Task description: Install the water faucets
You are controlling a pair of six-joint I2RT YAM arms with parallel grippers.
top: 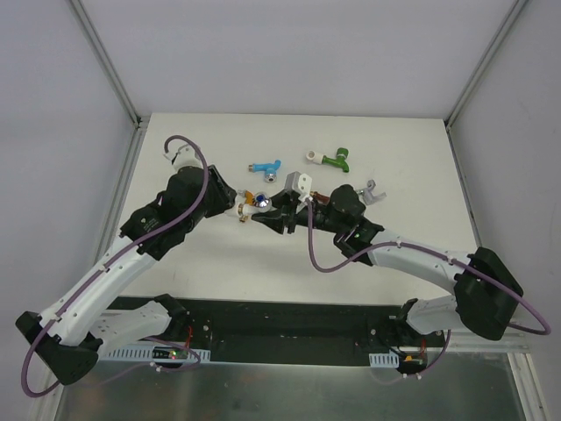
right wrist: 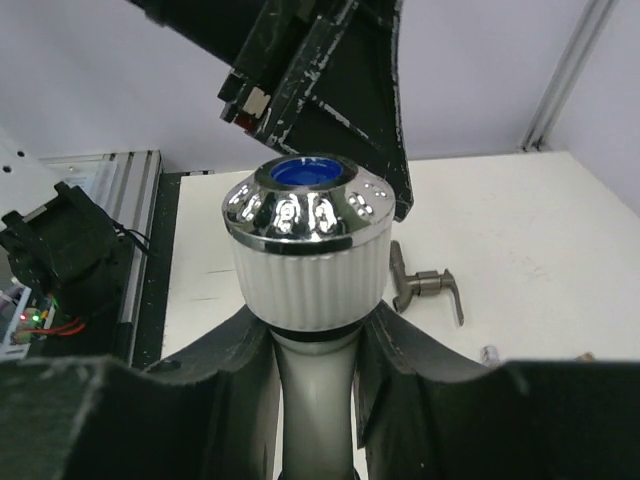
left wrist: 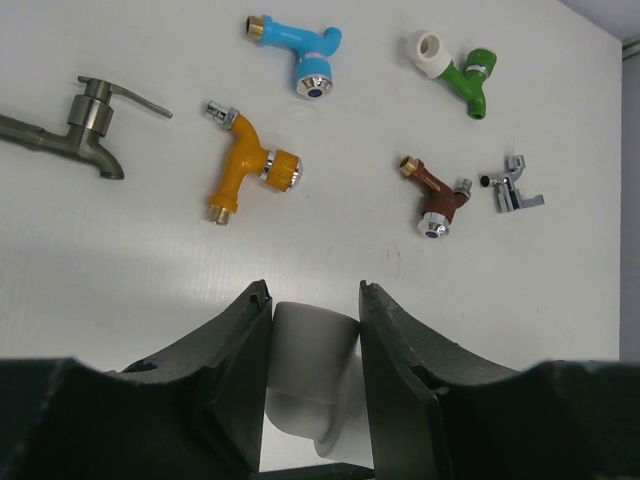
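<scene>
My right gripper (right wrist: 315,322) is shut on the white faucet (right wrist: 308,262) and holds it upright, its chrome cap with a blue centre on top. In the top view the right gripper (top: 273,210) and the white faucet (top: 260,201) are mid-table, close to my left gripper (top: 234,198). My left gripper (left wrist: 313,292) is part shut around the same white faucet. On the table beyond it lie the orange faucet (left wrist: 245,165), blue faucet (left wrist: 300,55), brown faucet (left wrist: 436,195), grey faucet (left wrist: 85,125) and green faucet (left wrist: 468,85).
A white fitting (left wrist: 430,52) sits on the green faucet's end. A small chrome piece (left wrist: 515,187) lies right of the brown faucet. The grey faucet (right wrist: 425,290) also lies on the table behind the white one. A dark rail (top: 289,320) runs along the near edge.
</scene>
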